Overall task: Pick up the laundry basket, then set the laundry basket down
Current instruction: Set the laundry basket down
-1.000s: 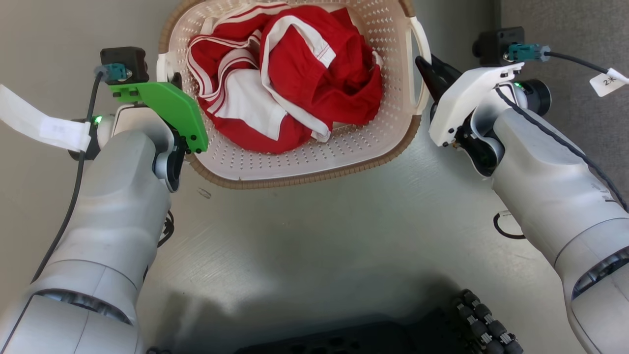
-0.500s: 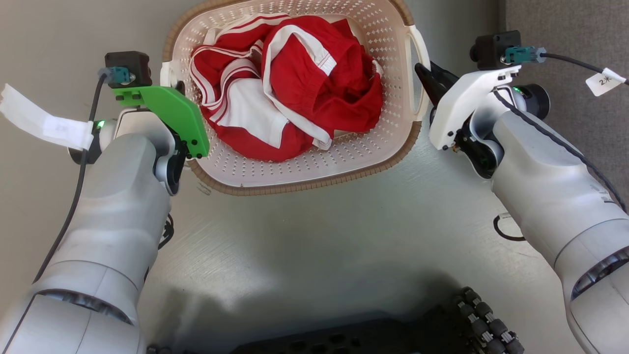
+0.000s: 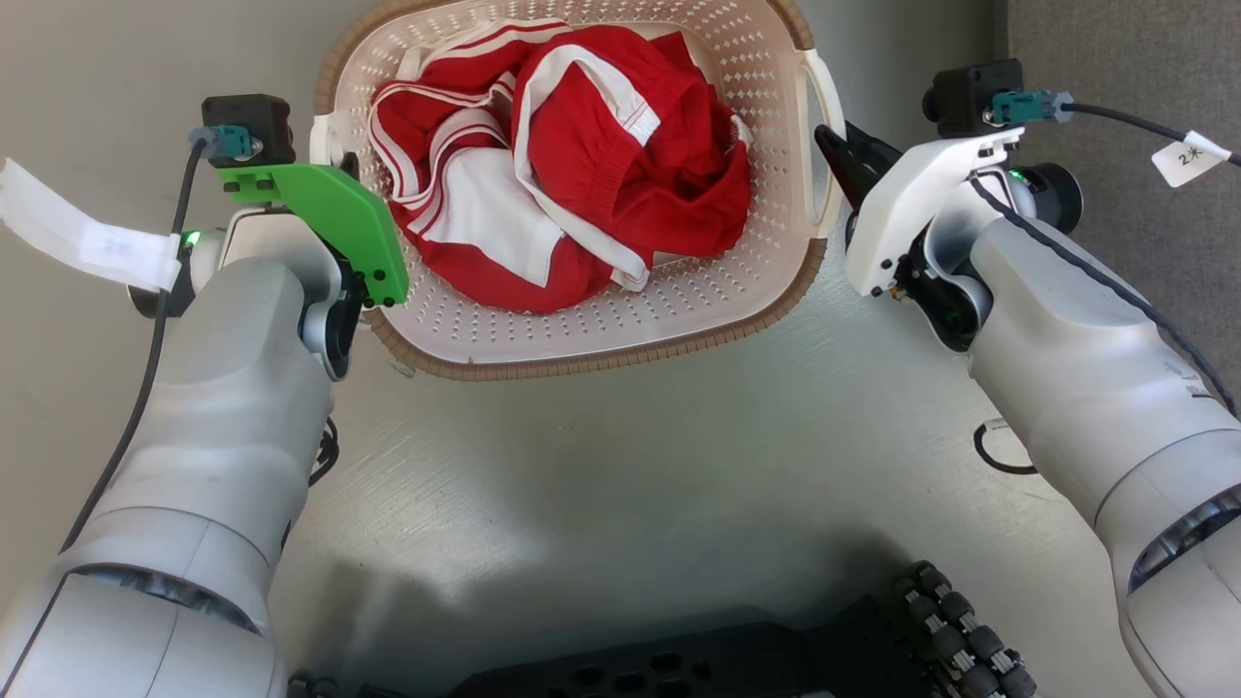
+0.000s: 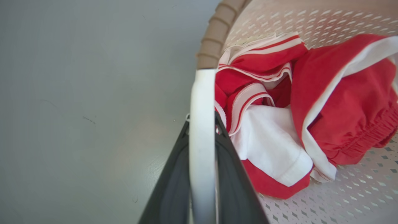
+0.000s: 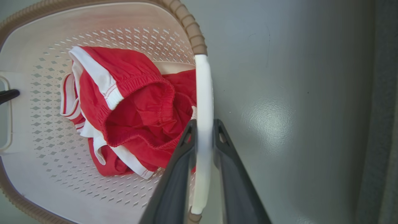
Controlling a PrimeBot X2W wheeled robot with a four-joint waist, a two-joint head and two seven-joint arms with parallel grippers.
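Note:
The laundry basket (image 3: 679,310), cream and perforated with a brown woven-look rim, sits at the top centre of the head view and holds red and white clothes (image 3: 601,165). My left gripper (image 3: 344,165), mostly hidden under a green plate, is at the basket's left handle. In the left wrist view my left gripper (image 4: 202,124) is shut on that white handle (image 4: 202,93). My right gripper (image 3: 839,155) is at the right handle. Seen from the right wrist, my right gripper (image 5: 203,124) is shut on that white handle (image 5: 203,87).
Grey smooth floor (image 3: 630,465) lies around and below the basket. A darker textured strip (image 3: 1144,58) runs along the right edge. My black base (image 3: 698,669) shows at the bottom. A black cable loop (image 3: 999,451) hangs from my right arm.
The basket, held by both grippers, has shifted slightly down the view and its near rim now covers a small floor mark. Both grippers stay shut on the handles.

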